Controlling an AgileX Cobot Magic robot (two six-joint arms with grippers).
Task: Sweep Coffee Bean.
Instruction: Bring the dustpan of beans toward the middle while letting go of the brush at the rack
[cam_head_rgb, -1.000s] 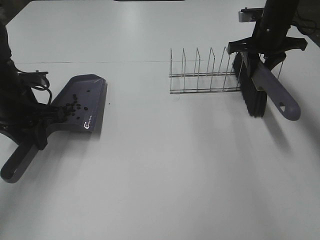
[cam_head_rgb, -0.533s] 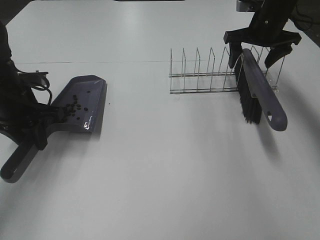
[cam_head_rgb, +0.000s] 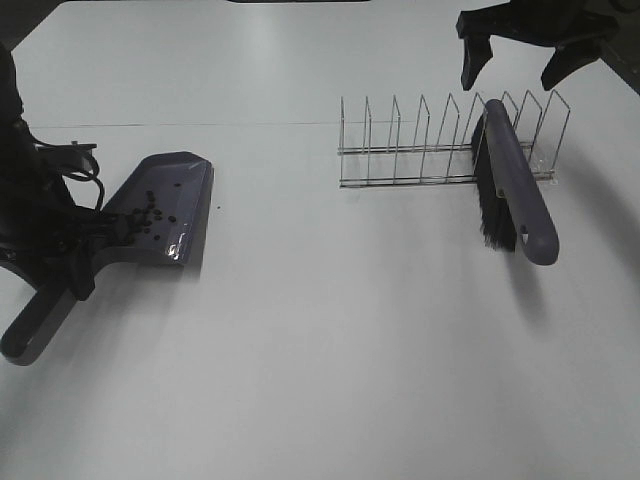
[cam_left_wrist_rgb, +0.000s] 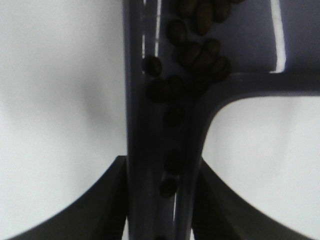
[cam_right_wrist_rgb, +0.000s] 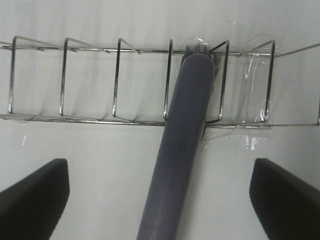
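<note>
One dustpan (cam_head_rgb: 185, 195), one brush (cam_head_rgb: 515, 190), one wire rack (cam_head_rgb: 420, 152), roughly two dozen coffee beans (cam_head_rgb: 145, 212).

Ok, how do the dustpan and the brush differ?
The dustpan lies on the table, handle clamped in the left pincer; the brush rests with one end in the wire rack, clear of the open right pincer. The dustpan holds coffee beans; the brush carries nothing. Both are grey-purple.

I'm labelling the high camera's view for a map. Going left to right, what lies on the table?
dustpan holding the coffee beans → lone dark speck → wire rack. The brush overlaps the rack's right end, so I leave it out.
</note>
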